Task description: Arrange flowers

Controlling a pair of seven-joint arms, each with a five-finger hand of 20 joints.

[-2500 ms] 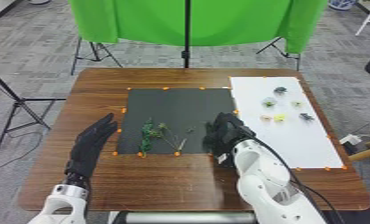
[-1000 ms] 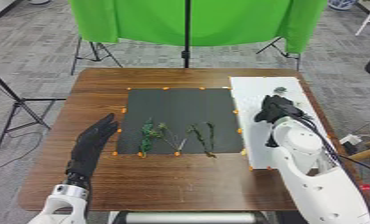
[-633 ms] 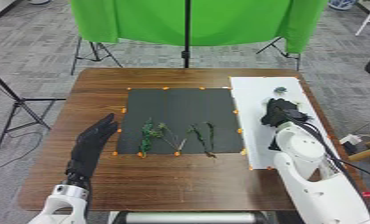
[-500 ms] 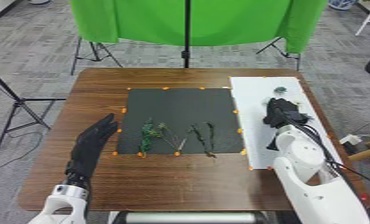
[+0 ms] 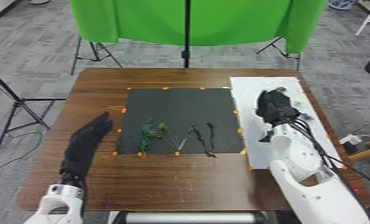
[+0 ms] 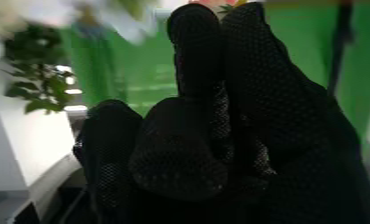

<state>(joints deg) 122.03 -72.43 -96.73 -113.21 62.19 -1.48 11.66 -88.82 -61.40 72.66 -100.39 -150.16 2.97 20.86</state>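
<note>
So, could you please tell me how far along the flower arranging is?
Partly done, it seems: leafy green sprigs and two thin, dark green stems lie on the black mat. In progress: the black-gloved right hand is over the white sheet; whether it holds anything, I can't tell. Left: probably bringing blooms to the mat, where none show with the greenery.

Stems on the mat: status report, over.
Right hand over white sheet, hiding part of it. Left hand open, left of dark mat. Stems lying on mat.
</note>
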